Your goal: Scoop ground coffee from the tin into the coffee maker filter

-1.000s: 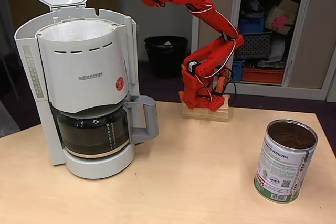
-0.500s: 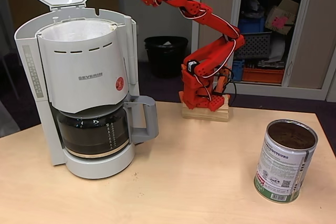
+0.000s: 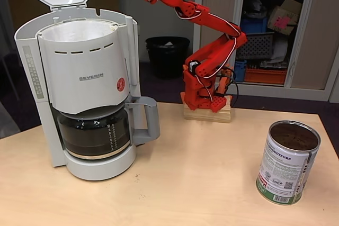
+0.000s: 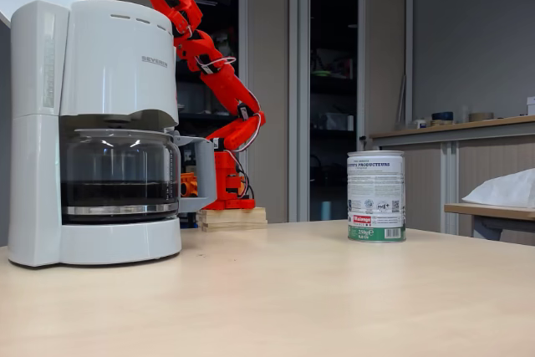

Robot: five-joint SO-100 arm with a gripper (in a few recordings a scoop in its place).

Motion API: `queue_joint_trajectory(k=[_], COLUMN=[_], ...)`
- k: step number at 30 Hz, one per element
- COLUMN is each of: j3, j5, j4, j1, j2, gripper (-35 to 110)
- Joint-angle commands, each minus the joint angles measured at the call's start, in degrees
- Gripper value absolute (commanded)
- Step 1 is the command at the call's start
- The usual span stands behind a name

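One tin (image 3: 288,162) stands upright at about four o'clock on the desk (image 3: 201,183), well apart from the one coffee maker (image 3: 79,88) at nine o'clock. Dark grounds (image 3: 294,136) fill the tin near its rim; the coffee maker's white paper filter (image 3: 77,31) lines the open basket. The red arm (image 3: 206,19) reaches up toward twelve o'clock. The end effector is pinching, not spread. The grounds look loose, light and easily spilled, best lifted from below in a level scoop.
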Motion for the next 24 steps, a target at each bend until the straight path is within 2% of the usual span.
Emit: queue_joint_trajectory(k=[1, 6, 9, 11, 14, 18, 24], j3=[-3.52, -5.89, -7.47, -9.23, -13.01, -17.4, -23.47], j5=[6.59, 10.28, 5.98, -0.26, -16.0, -42.28, -80.16], j4=[-0.7, 0.18, 0.53, 0.79, 1.85, 6.33, 22.85], j1=[0.88, 0.88, 0.44, 0.26, -1.05, -6.42, -17.58], j2=[0.35, 0.0, -0.18, -0.79, -1.67, -1.14, 2.02], gripper=[0, 0, 0, 0, 0, 0, 0])
